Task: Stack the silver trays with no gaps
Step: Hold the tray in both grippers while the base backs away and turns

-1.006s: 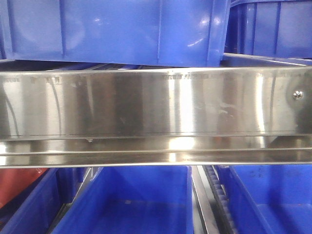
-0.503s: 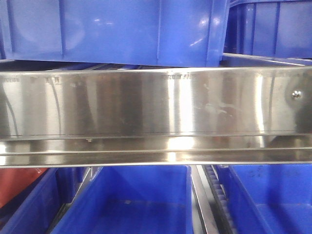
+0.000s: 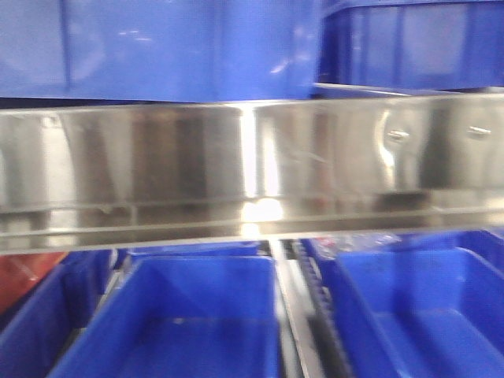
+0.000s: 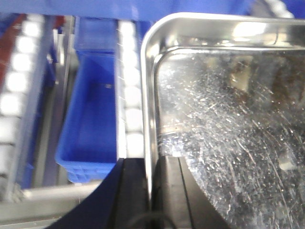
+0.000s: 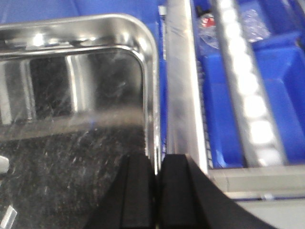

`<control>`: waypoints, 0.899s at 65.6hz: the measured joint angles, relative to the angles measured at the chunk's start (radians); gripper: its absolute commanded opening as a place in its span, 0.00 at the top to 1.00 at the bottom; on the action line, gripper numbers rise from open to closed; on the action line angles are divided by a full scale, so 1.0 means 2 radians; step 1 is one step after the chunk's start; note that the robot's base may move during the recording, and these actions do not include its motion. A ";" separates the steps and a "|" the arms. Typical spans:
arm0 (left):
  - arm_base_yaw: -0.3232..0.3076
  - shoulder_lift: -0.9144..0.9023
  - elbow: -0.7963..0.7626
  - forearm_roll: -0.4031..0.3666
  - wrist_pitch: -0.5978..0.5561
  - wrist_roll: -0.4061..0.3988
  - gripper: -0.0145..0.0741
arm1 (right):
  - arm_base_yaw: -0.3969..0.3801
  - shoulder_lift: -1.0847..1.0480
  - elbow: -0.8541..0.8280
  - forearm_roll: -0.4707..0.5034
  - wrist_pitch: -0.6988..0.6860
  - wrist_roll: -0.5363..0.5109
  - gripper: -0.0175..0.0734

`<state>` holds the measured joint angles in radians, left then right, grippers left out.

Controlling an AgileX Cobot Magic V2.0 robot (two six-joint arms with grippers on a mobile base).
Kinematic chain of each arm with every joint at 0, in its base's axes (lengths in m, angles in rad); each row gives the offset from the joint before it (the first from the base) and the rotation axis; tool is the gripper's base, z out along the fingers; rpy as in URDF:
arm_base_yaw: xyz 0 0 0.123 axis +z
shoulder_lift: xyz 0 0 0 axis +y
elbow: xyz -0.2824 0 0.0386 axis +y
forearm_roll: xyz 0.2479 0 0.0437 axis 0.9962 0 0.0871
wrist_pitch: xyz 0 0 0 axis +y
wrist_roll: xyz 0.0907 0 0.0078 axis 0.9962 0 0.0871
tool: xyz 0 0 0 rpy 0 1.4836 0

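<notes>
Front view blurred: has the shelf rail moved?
No: shelf rail and lower blue bins both slid left in frame, so the camera likely shifted, not the rail.

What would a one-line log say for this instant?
left gripper: shut on silver tray rim | right gripper: shut on opposite rim | background: blue bins

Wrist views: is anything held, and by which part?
Each pinches a silver tray by its rim: left claw the left edge, right claw the right edge.
</notes>
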<state>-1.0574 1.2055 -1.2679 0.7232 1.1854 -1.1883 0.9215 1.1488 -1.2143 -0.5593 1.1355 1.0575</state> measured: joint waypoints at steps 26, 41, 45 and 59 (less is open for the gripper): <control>0.000 0.000 0.000 0.000 -0.001 0.000 0.84 | 0.000 -0.001 0.000 0.000 0.000 0.000 0.82; 0.000 0.000 0.000 0.000 -0.001 0.000 0.84 | 0.000 -0.001 0.000 0.000 0.000 0.000 0.82; 0.000 0.000 0.000 0.000 -0.001 0.000 0.84 | 0.000 -0.001 0.000 0.000 0.000 0.000 0.82; 0.000 0.000 0.000 0.000 -0.001 0.000 0.84 | 0.000 -0.001 0.000 0.000 0.000 0.000 0.82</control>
<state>-1.0574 1.2055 -1.2679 0.7232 1.1833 -1.1883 0.9215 1.1476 -1.2143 -0.5593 1.1355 1.0575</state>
